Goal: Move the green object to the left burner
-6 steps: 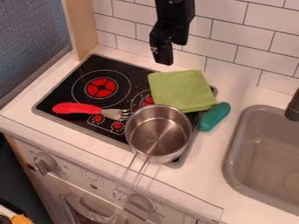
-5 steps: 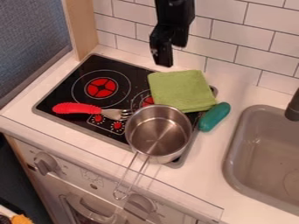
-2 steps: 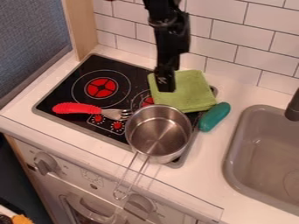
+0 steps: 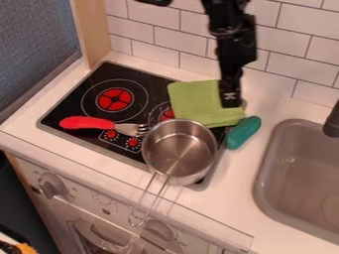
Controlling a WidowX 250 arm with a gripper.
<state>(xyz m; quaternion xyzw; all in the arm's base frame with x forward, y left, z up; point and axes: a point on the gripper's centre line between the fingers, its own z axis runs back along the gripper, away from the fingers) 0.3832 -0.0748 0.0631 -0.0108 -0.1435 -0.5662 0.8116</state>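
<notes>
Free room around the round silver metal saucepan (image 4: pixel 179 151): open passage back-left, over the round black-and-red burner (image 4: pixel 115 99), and front-right, over the white table (image 4: pixel 228 191). Obstacles: red-handled metal fork (image 4: pixel 89 123), left; folded green cloth (image 4: pixel 198 101), behind; oblong teal object (image 4: pixel 244 132), back-right.

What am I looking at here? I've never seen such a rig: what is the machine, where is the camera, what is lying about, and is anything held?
The black machine is a robot arm, entering at the top. Every picture comes from one fixed camera looking down at a slant. Below is a toy stove with its left burner uncovered. A red-handled fork lies in front, a metal pot stands front right, and a green cloth lies behind it. A teal-green object lies by the right edge, near the sink. The jaws hang by the cloth's right side; I see nothing held.
</notes>
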